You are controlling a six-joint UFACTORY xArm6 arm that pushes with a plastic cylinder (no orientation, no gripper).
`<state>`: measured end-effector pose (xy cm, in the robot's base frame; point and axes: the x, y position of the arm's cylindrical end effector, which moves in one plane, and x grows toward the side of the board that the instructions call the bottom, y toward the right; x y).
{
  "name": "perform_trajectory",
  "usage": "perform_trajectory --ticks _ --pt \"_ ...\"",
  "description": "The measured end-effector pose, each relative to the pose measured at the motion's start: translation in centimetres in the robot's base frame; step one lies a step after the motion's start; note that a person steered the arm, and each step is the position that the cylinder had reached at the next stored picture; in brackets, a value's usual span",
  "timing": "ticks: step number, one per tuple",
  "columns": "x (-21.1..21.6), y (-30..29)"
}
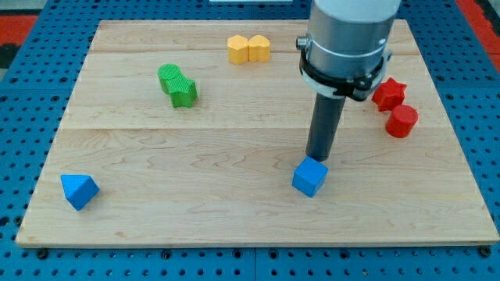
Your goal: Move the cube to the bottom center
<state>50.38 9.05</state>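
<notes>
One blue cube [310, 176] sits near the board's near edge, a little right of centre, and my tip [316, 158] is right at its far side, the very end hidden behind the cube, so contact is hard to call. No gripper here, just the rod. Far right, the arm's grey housing [348, 43] partly hides a red star block [388, 93].

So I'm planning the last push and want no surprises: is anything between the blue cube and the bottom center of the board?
Nothing visible is. My tip sits at the top edge of the blue cube, and only bare wooden board lies between it and bottom center. The blue triangular block sits far off at the view's left.
</notes>
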Motion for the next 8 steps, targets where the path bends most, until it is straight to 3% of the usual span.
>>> perform_trajectory --ticks 8 --pt "3.7 1.2"
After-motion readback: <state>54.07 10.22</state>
